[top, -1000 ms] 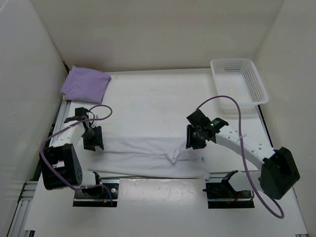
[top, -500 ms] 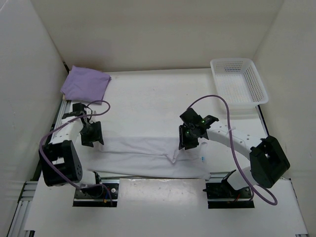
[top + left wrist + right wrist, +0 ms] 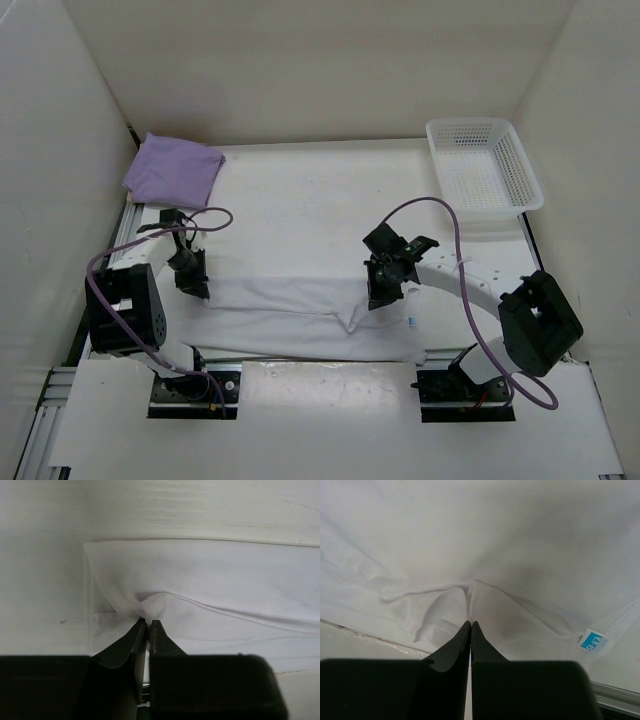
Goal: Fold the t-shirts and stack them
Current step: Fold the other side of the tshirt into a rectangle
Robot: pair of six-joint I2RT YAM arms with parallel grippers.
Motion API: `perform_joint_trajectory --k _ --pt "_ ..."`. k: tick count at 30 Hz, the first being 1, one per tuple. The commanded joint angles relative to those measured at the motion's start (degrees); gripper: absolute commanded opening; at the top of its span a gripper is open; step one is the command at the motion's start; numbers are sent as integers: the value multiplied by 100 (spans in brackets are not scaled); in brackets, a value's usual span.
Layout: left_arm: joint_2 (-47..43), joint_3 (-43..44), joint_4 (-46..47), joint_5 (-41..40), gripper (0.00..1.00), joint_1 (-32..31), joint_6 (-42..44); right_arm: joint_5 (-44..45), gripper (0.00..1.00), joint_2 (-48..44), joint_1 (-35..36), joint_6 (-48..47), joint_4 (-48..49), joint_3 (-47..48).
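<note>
The white t-shirt [image 3: 300, 320] lies as a long folded strip across the near part of the table. My left gripper [image 3: 192, 287] is shut on a pinch of cloth at the strip's left end; the left wrist view shows the jaws [image 3: 148, 621] closed on a raised fold of the shirt [image 3: 225, 580]. My right gripper [image 3: 378, 293] is shut on cloth right of the strip's middle, and the right wrist view shows its jaws [image 3: 470, 623] closed where creases in the shirt [image 3: 495, 540] meet. The blue label [image 3: 590, 641] lies to the right. The lavender t-shirt [image 3: 172, 168] lies folded at back left. The tan t-shirt is out of view.
A white perforated basket [image 3: 527, 175] stands at the back right corner. White walls close in the table on the left, back and right. Purple cables loop from both arms above the table.
My right arm has swung left and its gripper has shifted slightly left on the white shirt. My left gripper has turned a little and edged back. The shirt has barely moved.
</note>
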Motion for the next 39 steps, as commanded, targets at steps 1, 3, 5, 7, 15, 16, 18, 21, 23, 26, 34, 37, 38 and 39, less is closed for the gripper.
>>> perform_joint_trajectory --k 1,3,5,7,15,16,18,21,23,26,34,37,38,39 --pt "-301 41 78 -79 18 -8 12 91 0 -181 12 -22 -220 67" --pt "-354 41 78 -80 10 -8 12 144 0 -181 12 -75 -273 137" --pt "-355 41 78 -80 10 -8 12 214 0 -234 12 -127 -326 225" --pt "-355 93 78 -133 10 -8 12 276 0 -234 -49 -179 -510 453" --pt "-285 655 -186 -194 10 44 12 452 0 -234 -277 -408 -748 919" --pt "-171 769 -186 -273 10 45 12 452 0 -234 -348 -408 -748 1068" --pt "135 1278 -247 -273 10 45 12 504 0 -16 -584 -653 -800 1340" --pt "601 2148 -510 -326 10 167 12 680 0 213 -919 -935 -854 1938" --pt "778 2500 -616 -265 10 220 12 681 0 275 -1051 -1041 -994 2247" --pt "893 2801 -749 -265 10 220 12 742 0 84 -1218 -1094 -1134 2309" --pt "130 1335 -749 -492 10 396 12 427 0 -1252 -1157 -446 -1188 808" --pt "23 869 -696 -599 10 449 12 110 0 -1649 -1016 -155 -942 95" --pt "-29 789 -696 -660 10 449 12 109 0 -1701 -938 -75 -941 -28" --pt "-29 727 -696 -660 10 449 12 109 0 -1702 -876 -5 -820 -221"
